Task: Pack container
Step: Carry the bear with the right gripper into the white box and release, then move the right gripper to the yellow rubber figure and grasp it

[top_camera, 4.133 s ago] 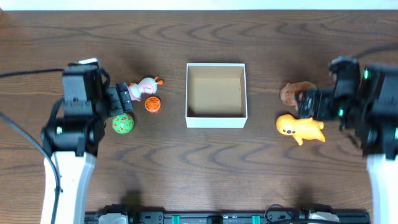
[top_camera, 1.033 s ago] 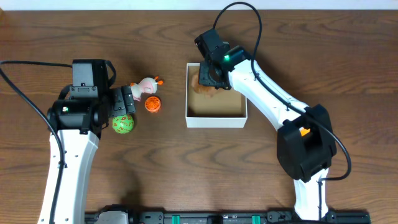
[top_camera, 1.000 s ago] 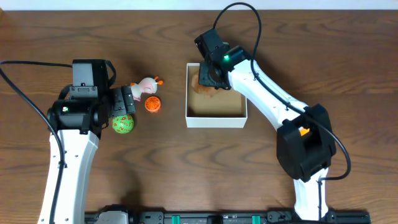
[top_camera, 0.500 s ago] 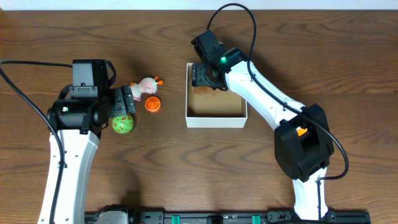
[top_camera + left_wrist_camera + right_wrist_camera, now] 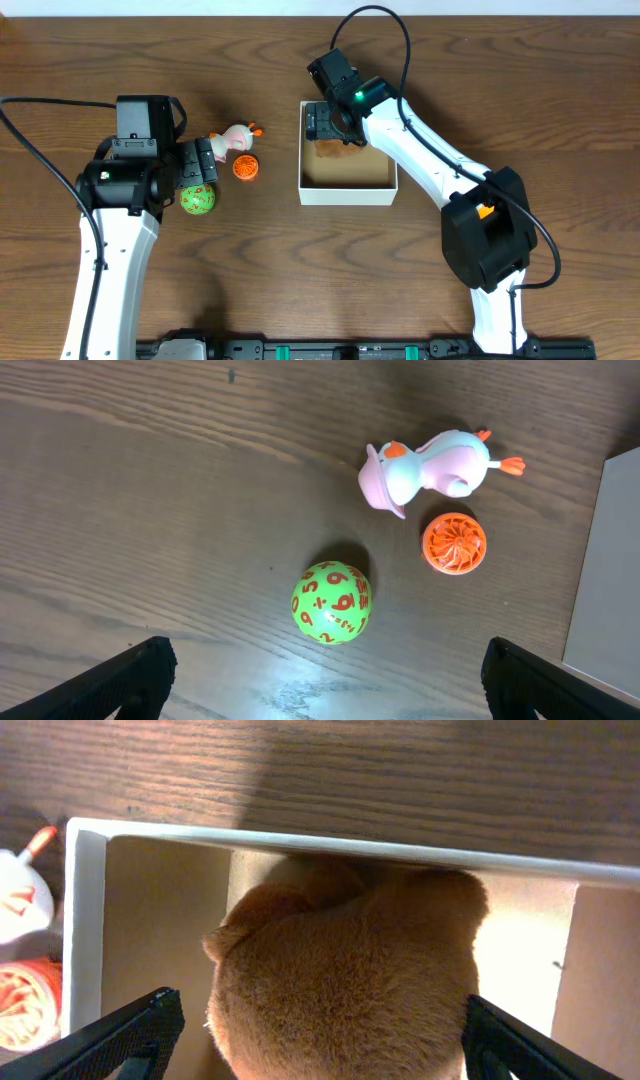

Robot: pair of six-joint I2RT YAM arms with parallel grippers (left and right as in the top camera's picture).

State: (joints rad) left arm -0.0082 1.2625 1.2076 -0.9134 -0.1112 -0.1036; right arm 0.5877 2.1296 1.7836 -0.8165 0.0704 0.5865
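Observation:
The container is a square white box with a brown inside, at the table's middle. A brown plush toy lies in its far left part and fills the right wrist view. My right gripper hangs over it, open, its fingers wide on either side of the plush. The box's white rim shows beyond. My left gripper is open and empty above a green numbered ball, which also shows in the overhead view.
A pink duck toy and a small orange ball lie left of the box; both also show in the left wrist view, the duck and the ball. The box's wall is at that view's right edge.
The right arm carried the brown plush from the table's right side into the box. In the last second its fingers opened and it shifted slightly left. The left arm has not moved.

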